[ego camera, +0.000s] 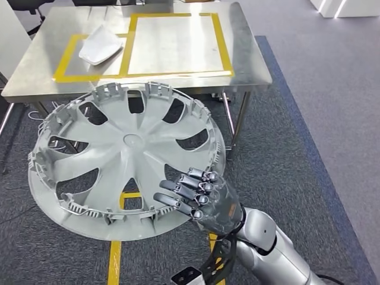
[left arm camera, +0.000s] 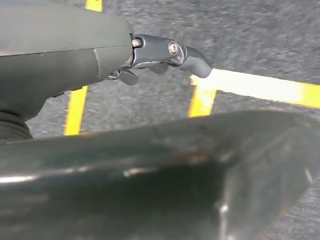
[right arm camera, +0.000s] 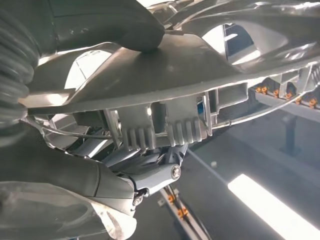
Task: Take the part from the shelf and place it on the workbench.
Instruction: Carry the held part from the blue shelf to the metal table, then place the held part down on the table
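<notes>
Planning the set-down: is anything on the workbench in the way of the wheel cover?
The right hand holds the wheel cover. The workbench's large taped square looks bare; a white tray sits in the smaller left one.

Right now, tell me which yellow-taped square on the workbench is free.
The larger square, the right one from the head view: bare steel inside its tape. The smaller left square holds a white part.

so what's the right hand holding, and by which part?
The right hand grips the large grey plastic wheel cover by its rim edge nearest the robot.

Wheel cover [ego camera: 125,157] in right robot hand [ego camera: 203,199]
</notes>
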You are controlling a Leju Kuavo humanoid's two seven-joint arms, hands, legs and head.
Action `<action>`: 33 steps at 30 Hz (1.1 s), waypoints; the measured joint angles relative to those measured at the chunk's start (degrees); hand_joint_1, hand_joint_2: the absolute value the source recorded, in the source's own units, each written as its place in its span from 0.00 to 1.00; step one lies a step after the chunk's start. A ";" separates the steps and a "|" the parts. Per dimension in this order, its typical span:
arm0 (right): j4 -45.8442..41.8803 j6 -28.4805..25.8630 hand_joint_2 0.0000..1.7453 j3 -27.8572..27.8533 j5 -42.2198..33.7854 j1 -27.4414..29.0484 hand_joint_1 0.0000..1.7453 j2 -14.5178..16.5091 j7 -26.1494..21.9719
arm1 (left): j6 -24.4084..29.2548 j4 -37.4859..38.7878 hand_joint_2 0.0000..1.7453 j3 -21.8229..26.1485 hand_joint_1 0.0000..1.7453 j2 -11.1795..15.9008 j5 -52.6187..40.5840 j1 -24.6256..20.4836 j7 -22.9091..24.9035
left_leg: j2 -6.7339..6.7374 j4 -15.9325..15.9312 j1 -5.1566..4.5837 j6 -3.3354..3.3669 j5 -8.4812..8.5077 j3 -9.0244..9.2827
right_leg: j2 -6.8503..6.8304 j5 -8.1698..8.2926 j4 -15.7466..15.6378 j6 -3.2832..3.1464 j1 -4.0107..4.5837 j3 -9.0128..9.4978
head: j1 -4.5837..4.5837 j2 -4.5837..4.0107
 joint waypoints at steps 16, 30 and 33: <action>0.52 0.00 1.00 0.35 -0.08 -0.15 1.00 -0.02 1.43 | -0.01 0.36 0.00 0.03 0.00 -0.10 -0.08 -0.58 0.34 | -0.63 7.67 -0.66 -1.14 -6.22 9.03 | 0.14 8.10 -6.71 -4.03 1.36 -9.70 | -0.11 0.01; 0.78 -0.02 1.00 0.94 -0.14 -0.75 1.00 -0.01 2.10 | 0.08 0.46 0.00 0.04 0.00 0.22 -0.15 -0.46 0.51 | 1.33 -1.47 1.94 -1.85 -2.74 4.67 | -0.06 1.74 -4.57 0.94 -0.92 -0.36 | -0.38 0.00; 0.81 -0.03 1.00 0.94 -0.26 -0.74 1.00 -0.03 2.29 | 0.14 0.46 0.00 0.04 0.00 0.33 -0.26 -0.43 0.47 | 1.05 -1.79 1.72 -0.65 -3.87 6.16 | -0.16 0.92 5.67 1.01 -0.91 -8.24 | 0.21 0.01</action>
